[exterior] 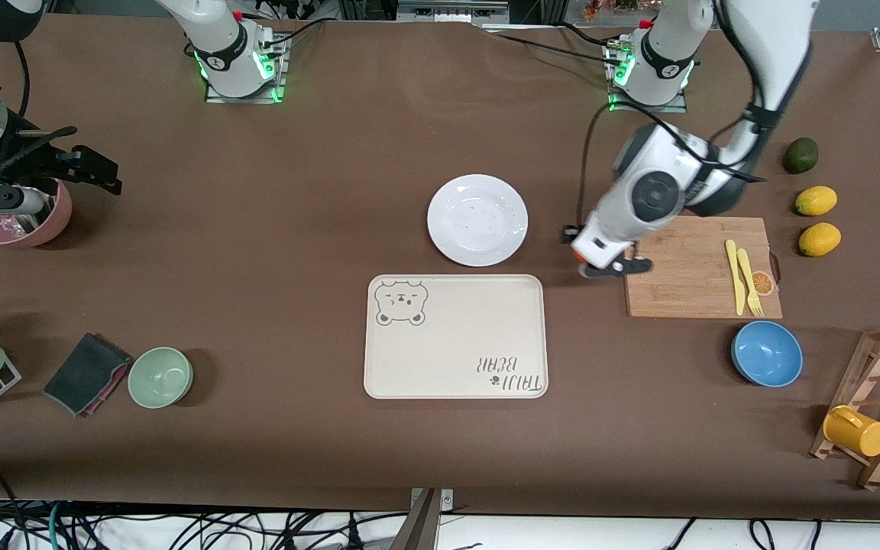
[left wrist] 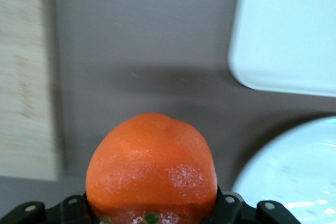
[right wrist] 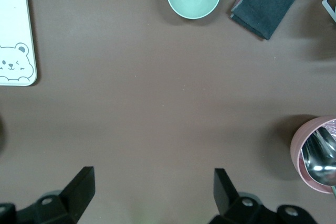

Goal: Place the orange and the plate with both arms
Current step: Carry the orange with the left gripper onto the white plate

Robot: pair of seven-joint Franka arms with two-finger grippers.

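Note:
The orange [left wrist: 152, 166] is round and bright, and it fills the space between the jaws of my left gripper [exterior: 609, 266], which is shut on it. That gripper hangs over the brown table between the wooden cutting board [exterior: 703, 267] and the white plate [exterior: 477, 220]. The plate rests bare on the table, just farther from the front camera than the beige bear-print tray [exterior: 455, 336]. In the left wrist view the plate's rim [left wrist: 299, 171] and a tray corner [left wrist: 286, 30] show past the orange. My right gripper [right wrist: 152, 182] waits open over bare table at the right arm's end.
A pink bowl [exterior: 16, 218] with a metal spoon sits under the right arm. A mint bowl [exterior: 160, 376] and a dark cloth [exterior: 87, 374] lie nearer the front camera. Yellow cutlery [exterior: 742, 275] lies on the board, with lemons [exterior: 816, 201], an avocado [exterior: 800, 155], a blue bowl [exterior: 767, 353] and a wooden rack [exterior: 879, 397] nearby.

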